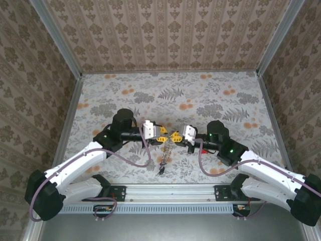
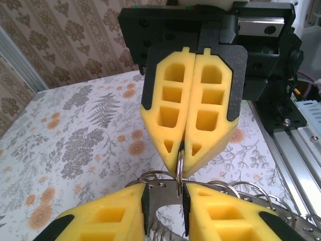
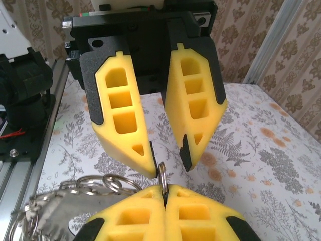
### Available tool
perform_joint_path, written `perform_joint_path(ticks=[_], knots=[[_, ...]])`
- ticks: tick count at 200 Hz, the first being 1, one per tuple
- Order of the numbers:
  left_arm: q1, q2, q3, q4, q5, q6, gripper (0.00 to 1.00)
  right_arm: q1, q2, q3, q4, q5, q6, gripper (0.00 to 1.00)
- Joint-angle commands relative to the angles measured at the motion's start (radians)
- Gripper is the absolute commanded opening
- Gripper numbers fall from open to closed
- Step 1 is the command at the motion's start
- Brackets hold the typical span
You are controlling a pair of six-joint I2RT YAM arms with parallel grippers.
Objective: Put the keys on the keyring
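keyring (image 2: 150, 177): partly behind left fingers (image 2: 110, 221) | keys (image 1: 161, 170): too small

**The left arm (image 1: 85, 160) and the right arm (image 1: 261, 168) bend inward, grippers facing tip to tip.**
The left gripper (image 3: 167, 168) has its jaws slightly parted; the right gripper (image 2: 182, 168) is clamped tight on a metal ring (image 3: 162, 173).

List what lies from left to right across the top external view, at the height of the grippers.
From the left: left arm → left gripper → keyring, hanging down → right gripper → right arm.
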Motion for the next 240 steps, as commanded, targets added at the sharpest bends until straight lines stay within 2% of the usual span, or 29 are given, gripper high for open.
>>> perform_joint_path(ticks=[1, 71, 85, 104, 118, 136, 148, 211, 223, 240], knots=[[-0.013, 0.011, 0.037, -0.030, 0.005, 0.033, 0.27, 0.009, -0.017, 0.050, -0.029, 0.015, -0.044, 0.00], [-0.043, 0.048, 0.066, -0.064, -0.031, 0.052, 0.22, 0.023, 0.015, 0.092, -0.075, 0.028, -0.103, 0.00], [-0.051, 0.051, 0.070, -0.068, -0.046, 0.054, 0.16, 0.028, 0.025, 0.109, -0.105, 0.035, -0.130, 0.00], [-0.055, 0.052, 0.075, -0.065, -0.065, 0.046, 0.00, 0.037, 0.035, 0.134, -0.157, 0.053, -0.168, 0.00], [-0.056, 0.048, 0.071, -0.059, -0.067, 0.043, 0.00, 0.040, 0.031, 0.138, -0.167, 0.076, -0.173, 0.00], [-0.054, 0.030, 0.041, -0.004, -0.056, 0.021, 0.00, 0.036, -0.007, 0.103, -0.122, 0.087, -0.156, 0.19], [-0.053, 0.014, 0.012, 0.053, -0.038, 0.007, 0.00, 0.027, -0.040, 0.077, -0.104, 0.085, -0.141, 0.24], [-0.039, -0.027, -0.098, 0.331, 0.065, -0.028, 0.00, -0.025, -0.129, 0.012, -0.106, -0.054, -0.053, 0.26], [-0.039, -0.026, -0.109, 0.375, 0.078, -0.039, 0.00, -0.026, -0.127, 0.011, -0.115, -0.068, -0.054, 0.35], [-0.039, -0.021, -0.116, 0.406, 0.095, -0.048, 0.00, -0.028, -0.126, 0.011, -0.131, -0.068, -0.060, 0.36]])
